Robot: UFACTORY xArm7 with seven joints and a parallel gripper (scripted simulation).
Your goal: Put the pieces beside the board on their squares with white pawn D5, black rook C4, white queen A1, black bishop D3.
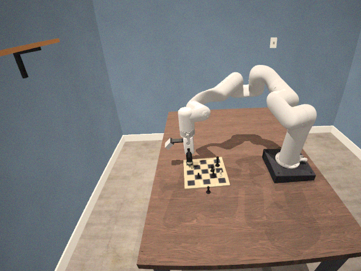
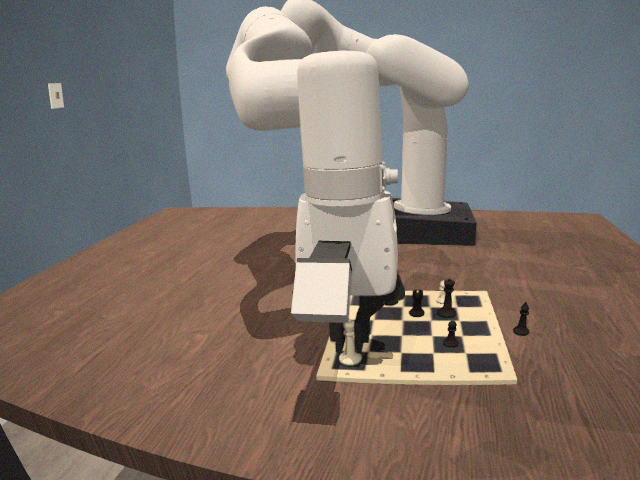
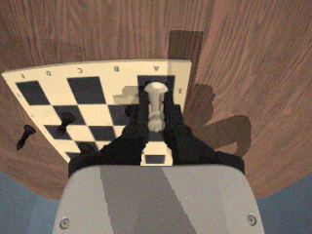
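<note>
Queen (image 2: 349, 345) (image 3: 156, 104) upright at A1; between gripper (image 1: 189, 164) (image 2: 349, 338) (image 3: 156, 102) fingers.

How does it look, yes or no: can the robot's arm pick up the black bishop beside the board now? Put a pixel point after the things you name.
Probably not yet: its pincer (image 1: 189, 161) (image 2: 349, 338) (image 3: 156, 102) is shut on the white queen (image 1: 189, 164) (image 2: 350, 357) (image 3: 156, 91) at A1. The bishop (image 1: 208, 190) (image 2: 522, 322) (image 3: 26, 135) stands apart from other pieces, so access seems free afterwards.

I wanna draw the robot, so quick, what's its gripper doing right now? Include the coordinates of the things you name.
Gripper (image 1: 189, 164) (image 2: 349, 343) (image 3: 156, 102): closed, holding the white queen (image 2: 349, 357) (image 3: 156, 99) upright over the dark A1 corner square.
</note>
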